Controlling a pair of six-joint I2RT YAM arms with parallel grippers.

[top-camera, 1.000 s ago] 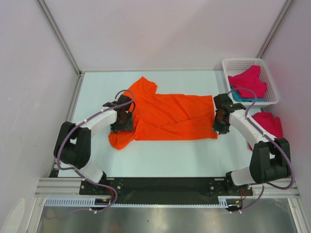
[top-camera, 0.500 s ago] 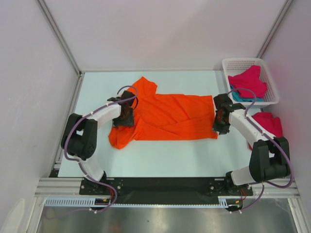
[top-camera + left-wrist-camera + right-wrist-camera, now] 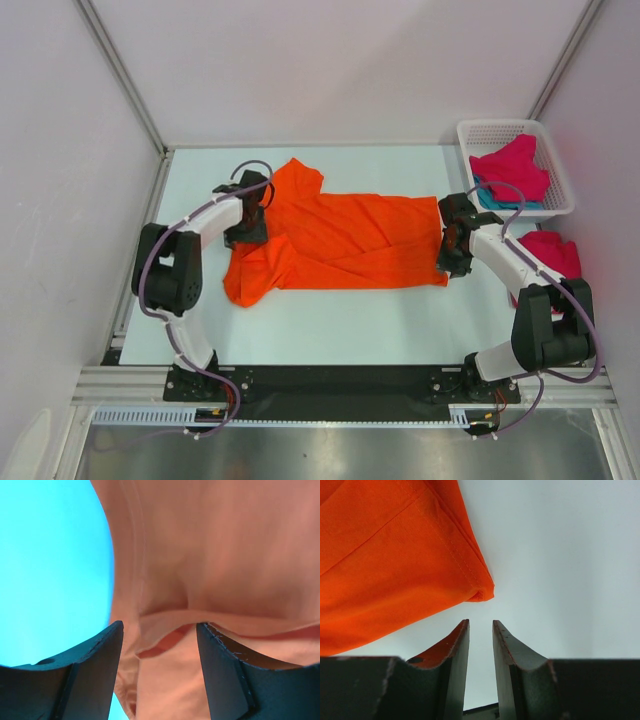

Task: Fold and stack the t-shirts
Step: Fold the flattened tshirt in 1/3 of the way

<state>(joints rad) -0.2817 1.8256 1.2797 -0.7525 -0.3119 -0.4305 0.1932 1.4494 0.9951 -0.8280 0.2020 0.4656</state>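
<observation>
The left gripper (image 3: 159, 630), jaws apart and holding nothing, hangs low over the table (image 3: 340, 320), where the orange t-shirt (image 3: 350, 240) lies spread, above a fold at its sleeve end. The right gripper (image 3: 481, 625), narrowly parted and empty, points at the hem corner (image 3: 482, 594). I judge the first fold is being prepared; next, both must pinch the cloth edges.

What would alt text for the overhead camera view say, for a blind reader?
An orange t-shirt lies on a table, with the left gripper and right gripper at its ends. A white basket holds a magenta shirt and a teal shirt.
</observation>
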